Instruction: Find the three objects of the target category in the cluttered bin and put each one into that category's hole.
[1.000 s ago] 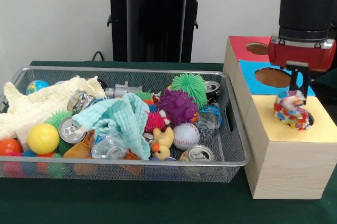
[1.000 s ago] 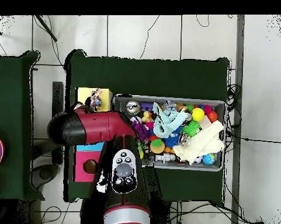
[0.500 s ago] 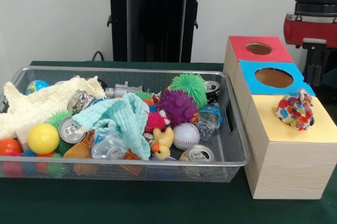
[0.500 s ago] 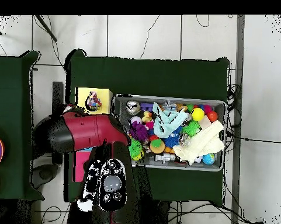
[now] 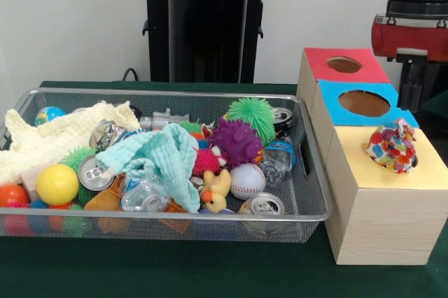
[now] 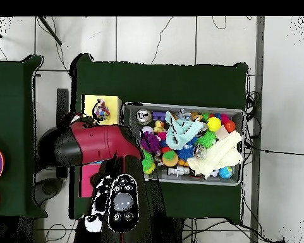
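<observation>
Green cloth is covering the bench (image 5: 175,270) that is carrying my work. On it, a wire-mesh bin (image 5: 308,200) is holding mixed clutter: a pale teal cloth (image 5: 159,158), a cream cloth (image 5: 59,133), a purple spiky ball (image 5: 236,141), a green spiky ball (image 5: 252,115), a baseball (image 5: 247,180), a yellow ball (image 5: 57,184), a yellow duck (image 5: 216,191) and several cans. Just beside the bin, a wooden box (image 5: 381,221) is presenting three holes under red, blue and yellow tops. A multicoloured ball (image 5: 392,147) is sitting in the yellow hole (image 5: 413,161), partly above the rim. My claw (image 5: 411,88) is hanging over the box's far right side, apart from that ball; I cannot tell how far it is parted, and it is gripping nothing visible. Behind, a white wall is backing the scene. Overhead, pale floor tiles (image 6: 179,38) and loose cables are surrounding the bench.
</observation>
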